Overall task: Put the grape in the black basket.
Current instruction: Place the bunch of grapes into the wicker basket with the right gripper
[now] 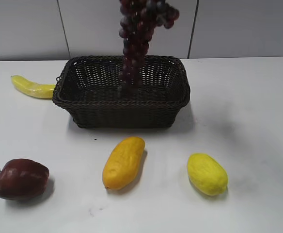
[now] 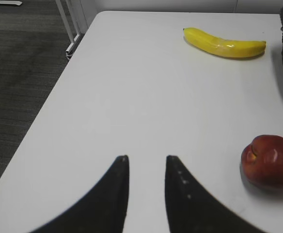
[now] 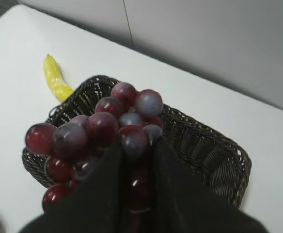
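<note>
A white table is seen in front of a pale grey panelled wall, and in the left wrist view dark grey carpet is shown beyond the table's left edge. The black basket is set toward the back of the table at its middle. A banana is laid just beside the basket's left end, a dark red apple is placed at the front left, an orange fruit is placed in front of the basket, and a yellow lemon-like fruit is set to the front right. The grape is held hanging above the basket, its lower end reaching down inside the rim; whether it touches the basket floor cannot be told. In the right wrist view the right gripper is seen clamped on the bunch from above, its dark fingers closed around the upper grapes, with the basket directly below. The left gripper is held well above the bare near-left part of the table, its fingers parted with nothing between them, the apple to its right and the banana well apart ahead. Open table is left on the right of the basket and between the fruits at the front.
</note>
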Motion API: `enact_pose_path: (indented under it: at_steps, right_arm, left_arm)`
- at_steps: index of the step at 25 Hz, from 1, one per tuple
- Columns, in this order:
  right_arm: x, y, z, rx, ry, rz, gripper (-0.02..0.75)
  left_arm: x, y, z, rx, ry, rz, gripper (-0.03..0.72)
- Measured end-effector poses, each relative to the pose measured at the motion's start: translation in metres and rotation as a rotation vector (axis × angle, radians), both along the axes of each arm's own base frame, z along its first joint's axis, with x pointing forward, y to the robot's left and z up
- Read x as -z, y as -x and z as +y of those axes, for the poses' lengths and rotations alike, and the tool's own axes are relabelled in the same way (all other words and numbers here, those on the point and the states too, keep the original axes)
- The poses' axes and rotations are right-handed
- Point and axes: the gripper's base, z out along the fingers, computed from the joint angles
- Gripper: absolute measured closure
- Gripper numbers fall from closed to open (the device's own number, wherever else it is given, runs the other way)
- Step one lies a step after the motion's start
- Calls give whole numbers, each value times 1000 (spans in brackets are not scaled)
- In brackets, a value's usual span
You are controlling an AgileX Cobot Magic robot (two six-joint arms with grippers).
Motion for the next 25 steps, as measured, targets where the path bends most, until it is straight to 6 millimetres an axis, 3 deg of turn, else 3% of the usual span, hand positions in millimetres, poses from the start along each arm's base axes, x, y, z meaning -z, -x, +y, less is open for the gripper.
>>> enact_pose_path:
  at_steps: [6,10,12,18,20,25]
  right_arm:
    - [72,-27,15,-1,76,142,624]
    - [107,-35,20,-6,119,222,620]
    - [119,-36,21,-11,136,256,546]
    - [117,-37,22,-14,136,254,150]
    - [111,-37,22,-26,153,256,102]
    - [84,-41,14,-43,224,253,90]
  left_arm:
    - [0,0,0,0,0,0,460]
    - [0,0,0,0,0,0,460]
    - [0,0,0,0,0,0,460]
    - [0,0,0,0,0,0,460]
    - [0,0,0,0,0,0,460]
    - [0,0,0,0,0,0,460]
